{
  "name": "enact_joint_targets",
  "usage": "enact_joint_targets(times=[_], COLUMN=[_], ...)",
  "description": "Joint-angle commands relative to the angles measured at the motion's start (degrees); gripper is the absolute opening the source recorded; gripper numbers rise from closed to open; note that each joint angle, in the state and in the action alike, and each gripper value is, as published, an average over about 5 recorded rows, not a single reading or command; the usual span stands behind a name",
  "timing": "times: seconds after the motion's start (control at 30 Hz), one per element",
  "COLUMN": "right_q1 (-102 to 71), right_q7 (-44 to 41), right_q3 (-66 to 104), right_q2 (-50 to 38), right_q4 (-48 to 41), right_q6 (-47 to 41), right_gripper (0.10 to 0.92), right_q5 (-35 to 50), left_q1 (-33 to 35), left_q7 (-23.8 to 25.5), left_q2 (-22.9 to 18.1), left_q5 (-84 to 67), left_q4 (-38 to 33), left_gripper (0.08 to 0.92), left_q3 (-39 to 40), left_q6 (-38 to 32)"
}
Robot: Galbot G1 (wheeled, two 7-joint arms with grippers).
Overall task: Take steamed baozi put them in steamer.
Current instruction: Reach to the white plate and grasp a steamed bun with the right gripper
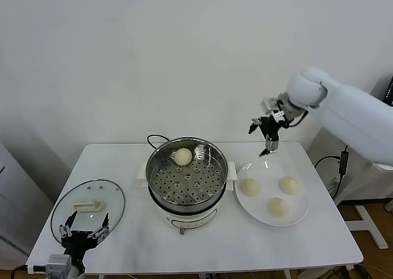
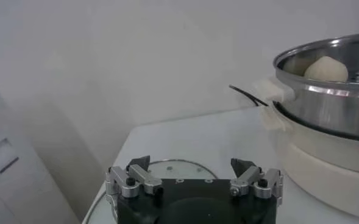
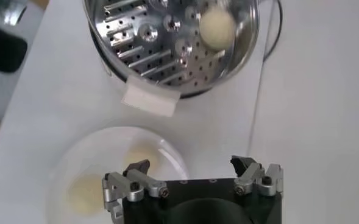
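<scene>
Head view: 1 baozi [image 1: 183,156] in steamer [image 1: 212,182].

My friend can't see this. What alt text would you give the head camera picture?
A white table holds a steel steamer with one bun inside; three buns wait on a white plate. The right gripper hangs open above the plate, and the left gripper rests open over a glass lid.

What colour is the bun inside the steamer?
Pale cream-white bun in the steamer, clearest in the head view.
</scene>
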Motion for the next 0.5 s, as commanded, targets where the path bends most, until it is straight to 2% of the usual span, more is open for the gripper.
enact_joint_targets(times=[0.03,0.5], right_q1=[-17.0,-27.6], right_q7=[0.4,5.2], right_q3=[9.3,17.8], right_q2=[-0.9,5.8], right_q4=[1.7,-4.2], right_q6=[-6.9,-5.6], right_gripper=[0.823,0.823], right_q5=[-12.9,-15.2], left_q1=[0.6,0.6], left_q7=[0.0,0.0], left_q2=[-0.1,0.8], left_q5=[-0.1,0.3], left_q4=[-0.1,0.8], left_gripper=[0.823,0.823], left_q3=[0.2,0.4], left_q6=[0.1,0.3])
